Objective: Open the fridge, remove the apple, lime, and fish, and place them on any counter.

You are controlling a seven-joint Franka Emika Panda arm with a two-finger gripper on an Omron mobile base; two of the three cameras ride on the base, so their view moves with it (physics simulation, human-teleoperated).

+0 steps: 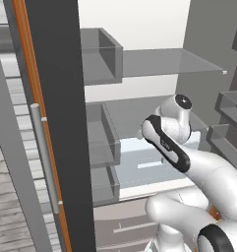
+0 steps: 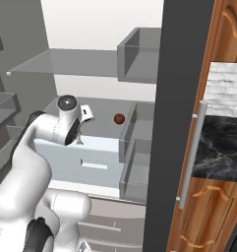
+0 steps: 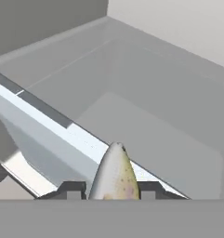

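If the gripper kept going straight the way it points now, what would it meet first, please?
The gripper, shut on the fish, points down at the fridge's grey see-through shelf above the drawer; probably that shelf first, though depth is unclear.

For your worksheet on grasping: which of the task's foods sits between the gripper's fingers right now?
The fish, pale and speckled, between the fingers. The apple lies apart on the fridge shelf.

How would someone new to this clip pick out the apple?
Find the open fridge with its white interior and grey shelves. On the shelf beside the grey bin, just right of the robot's hand, sits the apple. It is small, round and dark red, unlike the pale, tapered fish between the gripper's fingers.
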